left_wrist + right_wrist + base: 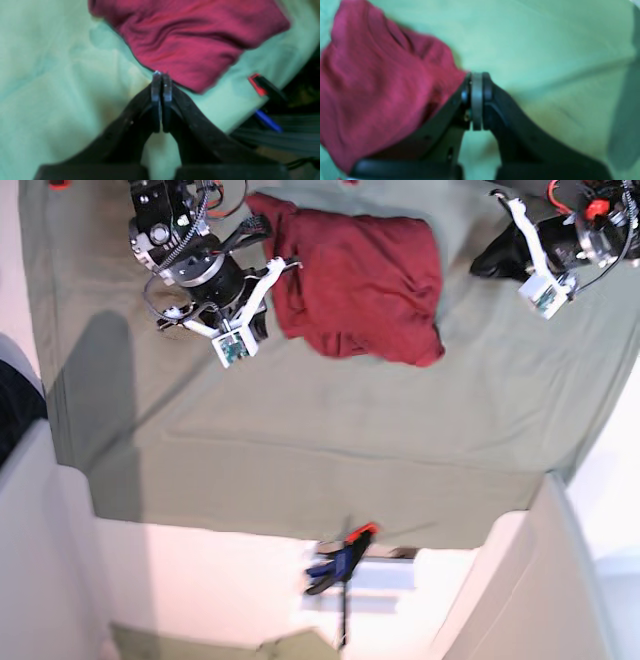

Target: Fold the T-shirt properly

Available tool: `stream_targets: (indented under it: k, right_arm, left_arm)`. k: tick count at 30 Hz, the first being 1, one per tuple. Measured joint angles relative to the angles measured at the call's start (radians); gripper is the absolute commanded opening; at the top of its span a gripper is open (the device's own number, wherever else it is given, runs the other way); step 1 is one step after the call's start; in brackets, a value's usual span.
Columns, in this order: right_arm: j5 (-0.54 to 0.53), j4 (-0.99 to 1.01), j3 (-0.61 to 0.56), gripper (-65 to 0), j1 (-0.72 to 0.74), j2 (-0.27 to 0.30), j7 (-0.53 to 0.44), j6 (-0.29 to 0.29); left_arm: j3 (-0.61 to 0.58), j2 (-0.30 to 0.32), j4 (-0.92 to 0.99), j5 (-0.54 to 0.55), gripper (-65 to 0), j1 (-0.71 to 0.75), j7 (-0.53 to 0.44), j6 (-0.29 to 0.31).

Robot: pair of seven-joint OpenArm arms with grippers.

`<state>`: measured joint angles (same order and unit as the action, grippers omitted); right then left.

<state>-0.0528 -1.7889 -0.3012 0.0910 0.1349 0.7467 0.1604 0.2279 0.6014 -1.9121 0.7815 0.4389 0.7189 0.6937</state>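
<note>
The maroon T-shirt [360, 285] lies bunched and partly folded on the olive-green cloth at the back middle of the table. My left gripper [492, 258] is shut and empty, apart from the shirt's right side. In the left wrist view its closed tips [161, 75] sit at the near edge of the T-shirt [190, 40]. My right gripper [257, 323] is shut beside the shirt's left edge. In the right wrist view its tips [477, 75] are shut with nothing between them, and the T-shirt [377, 87] lies rumpled just to their left.
The olive-green cloth sheet [330, 440] covers the table, with creases. A red and blue clamp [345, 560] holds it at the front edge and also shows in the left wrist view [260, 85]. Pale walls stand at the front left and right.
</note>
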Motion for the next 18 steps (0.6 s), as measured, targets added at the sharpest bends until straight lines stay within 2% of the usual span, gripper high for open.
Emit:
stream_targets:
  k: [6,11,15,18]
  right_arm:
    - [-0.005,-0.133,0.113,-65.0,-0.194,0.070,0.017,0.000]
    - [-0.059,-0.249,0.302,-65.0,-0.394,0.150,0.021,-0.002]
    - [-0.131,-0.323,0.449,-65.0,-0.570,0.160,0.024,-0.002]
    - [-0.183,-0.327,0.537,-65.0,-0.666,0.152,0.028,-0.002]
  left_arm:
    - [0.118,0.000,-0.069,0.013,-65.0,0.198,0.014,0.000]
    - [0.211,-0.004,-0.093,0.016,-65.0,0.359,0.010,-0.005]
    - [0.240,-0.032,-0.098,0.004,-65.0,0.490,0.010,-0.004]
    - [0.235,-0.079,-0.092,-0.079,-65.0,0.540,0.007,-0.004]
